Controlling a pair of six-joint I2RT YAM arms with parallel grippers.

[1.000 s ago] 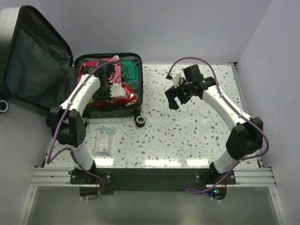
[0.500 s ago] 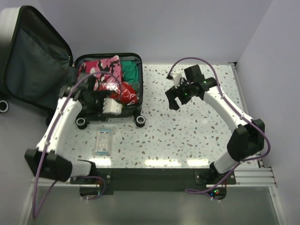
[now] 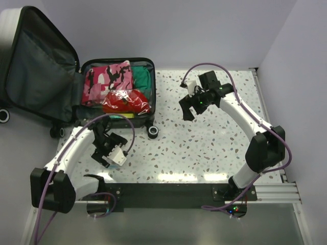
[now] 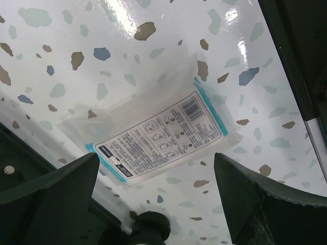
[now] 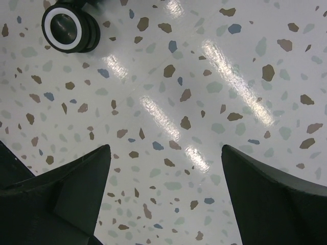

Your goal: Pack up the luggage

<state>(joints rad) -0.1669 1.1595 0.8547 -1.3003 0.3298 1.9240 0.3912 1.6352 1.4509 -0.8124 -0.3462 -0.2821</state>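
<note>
The luggage (image 3: 117,60) lies open at the table's far left, its grey-lined lid (image 3: 36,71) leaning back. Inside are a pink camouflage cloth (image 3: 110,76), a green cloth (image 3: 143,77) and a red item in a clear bag (image 3: 125,100). My left gripper (image 3: 108,149) hangs open over the table in front of the luggage. In the left wrist view a flat white packet with blue edges (image 4: 158,138) lies just beyond the left gripper (image 4: 156,161), touched by neither finger. The arm hides this packet in the top view. My right gripper (image 3: 193,104) is open over bare table, with nothing in it (image 5: 166,153).
A black luggage wheel (image 3: 153,131) (image 5: 69,25) sticks out at the case's front right corner, left of the right gripper. Another wheel (image 3: 5,115) shows under the lid. Grey walls close in the table at the back and right.
My left arm has drawn back out of the luggage to the near left and its jaws have opened; the red bag stays in the case. The right arm has barely moved.
</note>
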